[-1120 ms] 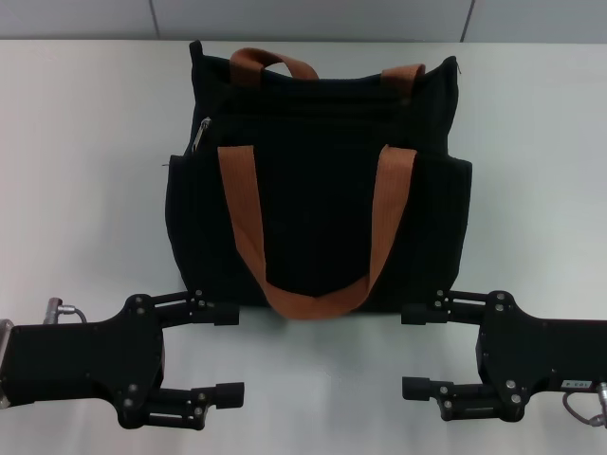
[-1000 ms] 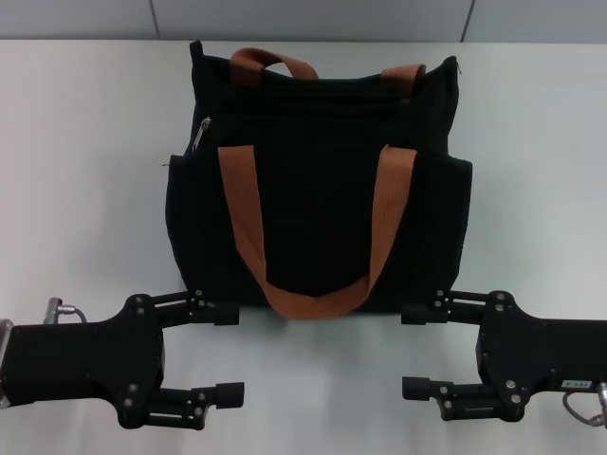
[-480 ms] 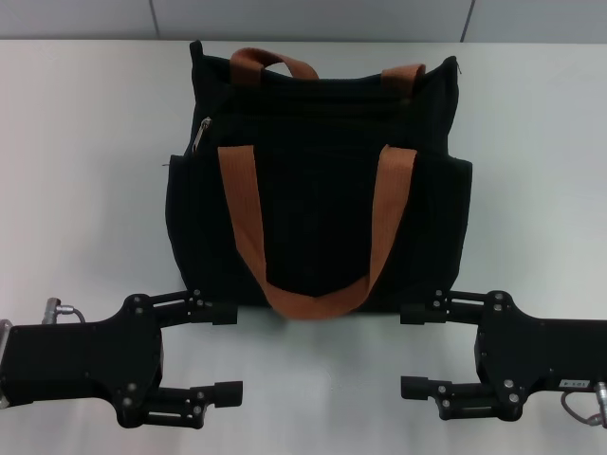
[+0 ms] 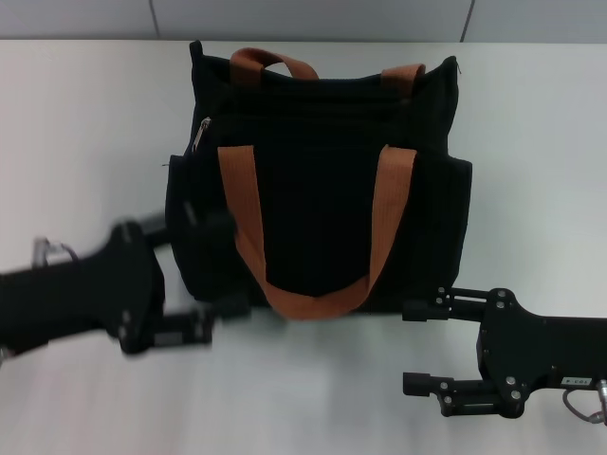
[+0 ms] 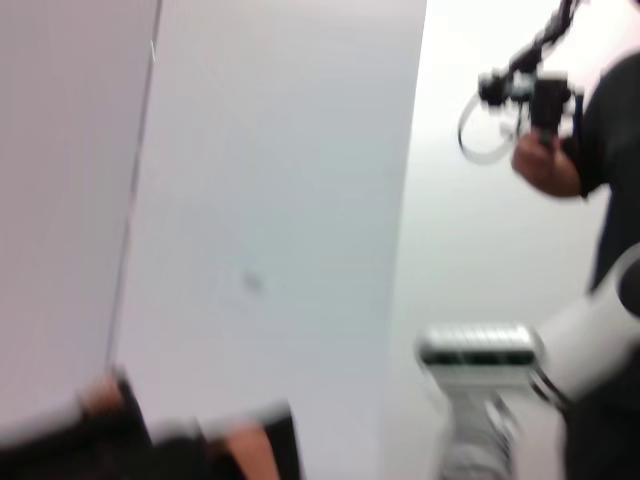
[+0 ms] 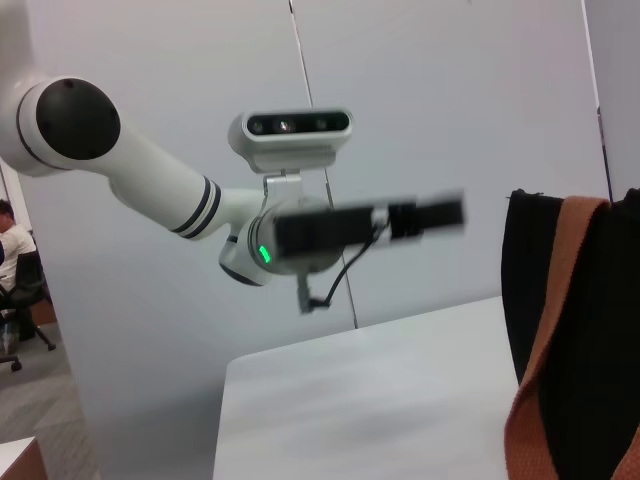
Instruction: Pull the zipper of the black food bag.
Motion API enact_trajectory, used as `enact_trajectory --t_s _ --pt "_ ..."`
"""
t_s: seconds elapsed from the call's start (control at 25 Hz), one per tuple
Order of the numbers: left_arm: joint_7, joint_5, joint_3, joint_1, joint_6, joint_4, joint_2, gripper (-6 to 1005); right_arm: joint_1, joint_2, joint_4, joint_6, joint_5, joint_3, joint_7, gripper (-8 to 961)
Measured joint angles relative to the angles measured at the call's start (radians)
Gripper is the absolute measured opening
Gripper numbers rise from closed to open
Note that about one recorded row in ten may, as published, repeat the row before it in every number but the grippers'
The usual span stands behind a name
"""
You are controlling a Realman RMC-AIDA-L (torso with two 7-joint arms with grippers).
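Two pincers, both spread apart: my left pincer (image 4: 213,270) overlaps the black food bag (image 4: 318,180), below its zipper (image 4: 200,134); my right pincer (image 4: 417,349) idles nearby. I judge this the approach; next, close on that pull tab.

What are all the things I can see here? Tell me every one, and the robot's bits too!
black food bag: one, black, standing in the middle of the table, toward the far side.
strap handles: two, orange-brown; one hangs down the bag's front, one arches over its top.
zipper: one, silver pull tab, at the top corner of the bag on the robot's left.
table: one, white, under everything.
wall: grey panels, behind the table.
left tool: one, black, blurred with motion, open, at the bag's lower corner on the robot's left.
right tool: one, black, open, low near the bag's lower corner on the robot's right.
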Motion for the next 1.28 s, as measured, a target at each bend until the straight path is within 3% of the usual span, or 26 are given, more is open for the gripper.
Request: enact_trajectory --t_s 0.08,0.16,0.32,0.36,0.4,0.6,0.68,0.8,0.96,1.28 --pt "0.024 -0.046 -0.054 -0.001 0.013 -0.001 -0.016 833 0.0 0.0 0.0 0.0 0.0 0.0 0.0 744" --pt "0.041 -0.204 -0.088 0.022 0.012 -0.005 -0.029 833 -0.002 0.0 0.0 0.0 0.0 0.001 0.0 745" --pt "0.046 -0.33 -0.124 0.042 -0.03 -0.018 -0.03 833 -0.002 -0.001 0.0 -0.002 0.0 0.002 0.0 745" --pt "0.044 -0.347 -0.149 0.045 -0.086 -0.025 -0.016 833 -0.003 -0.002 0.0 -0.002 0.0 0.003 0.0 745" --pt "0.044 -0.347 -0.149 0.045 -0.086 -0.025 -0.016 833 -0.003 -0.002 0.0 -0.002 0.0 0.003 0.0 745" --pt "0.043 -0.242 -0.153 0.045 -0.232 -0.022 0.057 834 -0.005 -0.006 -0.002 -0.003 0.001 0.003 0.0 745" --pt "0.047 -0.195 -0.153 0.046 -0.257 -0.013 0.066 834 -0.005 -0.006 -0.003 0.0 0.002 0.003 0.0 745" --pt "0.048 -0.107 -0.153 0.04 -0.282 0.009 0.069 834 -0.005 -0.006 -0.005 0.002 0.004 0.004 0.003 745" --pt "0.048 -0.037 -0.153 0.013 -0.351 0.041 0.044 834 -0.005 -0.006 -0.006 0.002 0.006 0.005 0.009 745" --pt "0.049 0.034 -0.154 -0.064 -0.461 0.051 0.032 834 -0.005 -0.008 -0.006 0.002 0.006 0.014 0.011 744"
